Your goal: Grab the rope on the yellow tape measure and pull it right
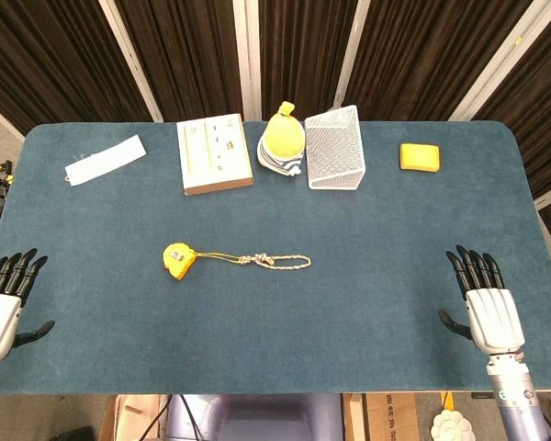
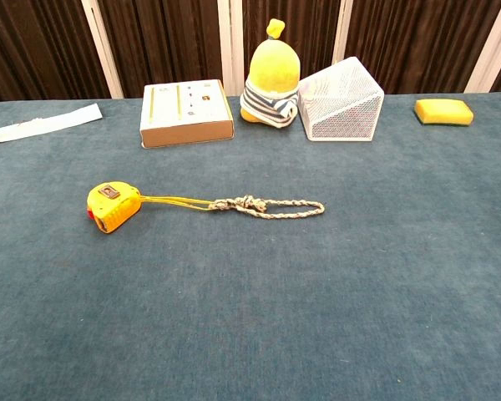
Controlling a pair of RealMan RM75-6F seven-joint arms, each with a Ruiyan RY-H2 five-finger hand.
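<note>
A yellow tape measure lies on the blue table left of centre. Its rope runs to the right from it, knotted in the middle and ending in a braided loop. My left hand is held above the table at the near left edge, fingers apart, holding nothing. At the near right edge my right hand is also held up with spread fingers and holds nothing, well right of the rope's end. Neither hand shows in the chest view.
Along the far side stand a white box, a yellow plush toy, a white wire basket and a yellow sponge. A white paper strip lies far left. The blue table mat spreads around the rope.
</note>
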